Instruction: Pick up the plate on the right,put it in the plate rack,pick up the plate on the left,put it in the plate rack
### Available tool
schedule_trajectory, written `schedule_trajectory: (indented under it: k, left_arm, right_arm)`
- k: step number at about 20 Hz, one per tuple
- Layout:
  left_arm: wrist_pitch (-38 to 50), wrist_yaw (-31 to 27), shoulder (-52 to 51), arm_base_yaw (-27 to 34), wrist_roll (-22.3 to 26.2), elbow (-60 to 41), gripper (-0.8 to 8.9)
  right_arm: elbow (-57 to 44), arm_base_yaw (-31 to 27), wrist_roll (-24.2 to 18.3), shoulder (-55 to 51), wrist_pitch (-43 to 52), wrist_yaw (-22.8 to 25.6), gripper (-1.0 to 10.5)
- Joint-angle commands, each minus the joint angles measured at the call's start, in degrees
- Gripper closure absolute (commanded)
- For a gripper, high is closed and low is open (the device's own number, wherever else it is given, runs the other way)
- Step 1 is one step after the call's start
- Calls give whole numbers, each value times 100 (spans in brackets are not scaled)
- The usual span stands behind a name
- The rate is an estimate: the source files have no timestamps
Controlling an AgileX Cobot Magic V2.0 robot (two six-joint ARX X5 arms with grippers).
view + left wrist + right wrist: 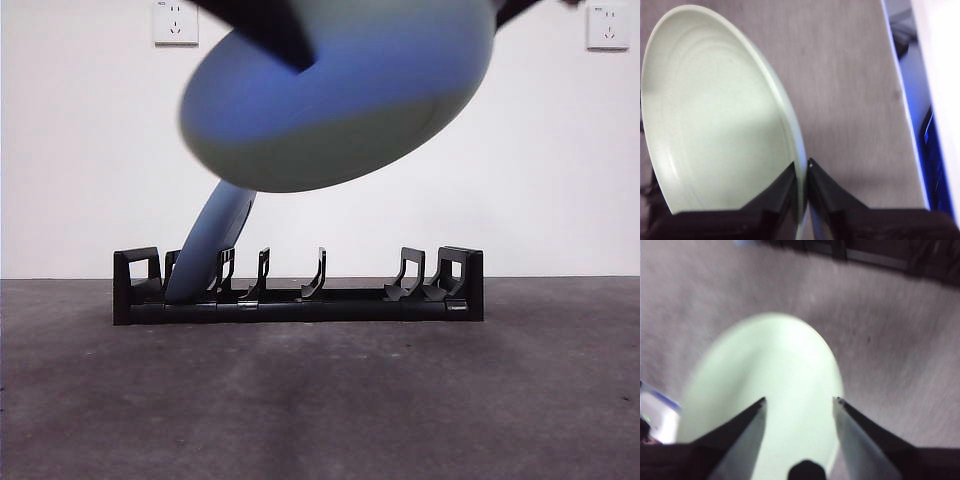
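We see a long black plate rack (300, 285) on the grey counter (320, 400), with one plate (210, 245) already standing tilted between the prongs near one end. Above it, a second pale green plate (340, 95) hangs in the air, large and blurred. Our left pincer (804, 172) is pressed together on this plate's rim. Our right pincer (799, 402) is spread wide, holding nothing, above the plate's face.

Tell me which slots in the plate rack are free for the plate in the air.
In the front view, the plate rack is free from the middle prongs to its right blocky end. The left end is crowded: a plate leans there. The left pincer holds the second plate above the rack.
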Motion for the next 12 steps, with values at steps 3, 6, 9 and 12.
schedule_trajectory:
  k: [3,6,9,12]
  left_arm:
    - [977,570,2,409,-1047,-9,821]
    - [2013,914,15,828,-2017,-9,821]
    - [3320,1054,184,1283,-3193,-9,821]
    - [4295,1049,638,1545,-3685,-9,821]
  right_arm:
    - [739,-13,-101,-575,-57,492,662]
    - [1117,-4,-160,-1067,-92,664,663]
    - [1333,-2,-142,-1690,-87,662,663]
    - [1335,-2,-101,-2184,-122,662,663]
